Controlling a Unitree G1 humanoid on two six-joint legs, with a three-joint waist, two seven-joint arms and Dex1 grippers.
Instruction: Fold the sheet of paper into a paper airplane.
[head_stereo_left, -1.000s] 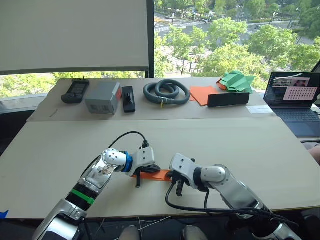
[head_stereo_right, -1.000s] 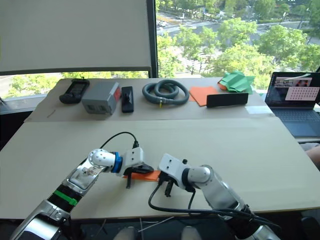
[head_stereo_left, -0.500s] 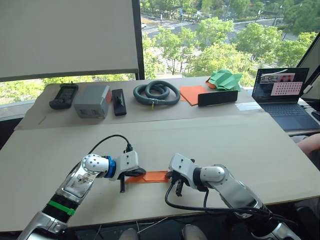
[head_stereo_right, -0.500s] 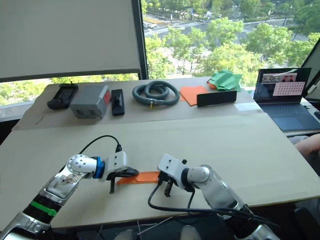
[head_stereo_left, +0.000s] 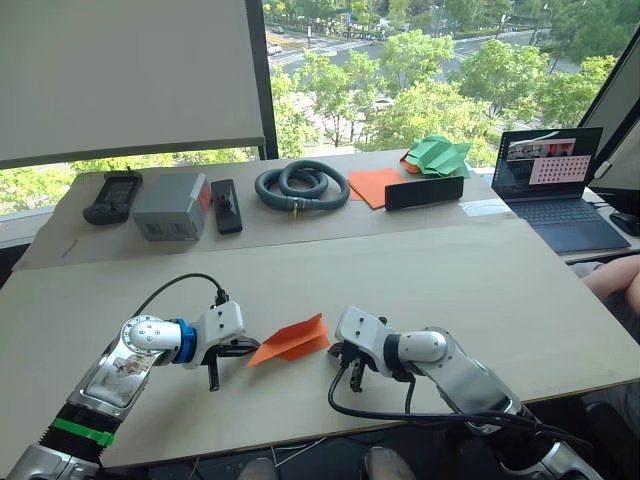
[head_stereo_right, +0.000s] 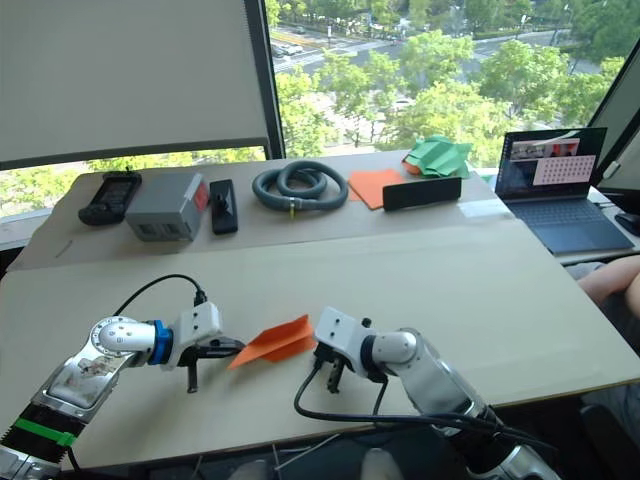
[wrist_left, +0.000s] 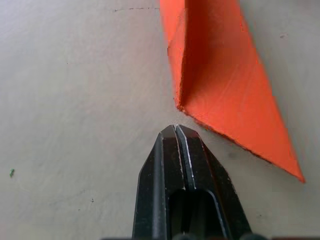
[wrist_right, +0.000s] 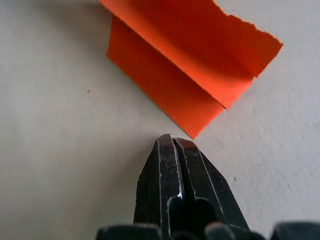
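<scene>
Left eye view: the paper airplane (head_stereo_left: 291, 341) is lying on the counter (head_stereo_left: 480, 280), close to the robot, between the two grippers. It is a small orange wedge, folded narrow and pointed. Its sharp nose is aiming at the left gripper (head_stereo_left: 236, 349). Its wide, ragged tail is facing the right gripper (head_stereo_left: 345, 358). So its long line is running from one gripper to the other, a little slanted, with the tail end lying a bit farther from the robot than the nose.

The left gripper is sitting just beside the nose. Its two black fingers (wrist_left: 176, 150) are pressed together and are holding nothing. In the left wrist view the plane is lying just past the tips, not touching them. The right gripper is sitting just beside the tail. Its fingers (wrist_right: 172, 155) are pressed together too, with nothing between them, and a corner of the tail is lying right in front of the tips. Both grippers look about equally near the plane.

The folding looks done, or almost done. If one more pinch is needed, either gripper would have to open first and slide forward a little along the plane's long line.

Well beyond the plane, at the window side of the counter, a flat orange sheet (head_stereo_left: 375, 186) and a green paper pile (head_stereo_left: 435, 154) are resting.
</scene>
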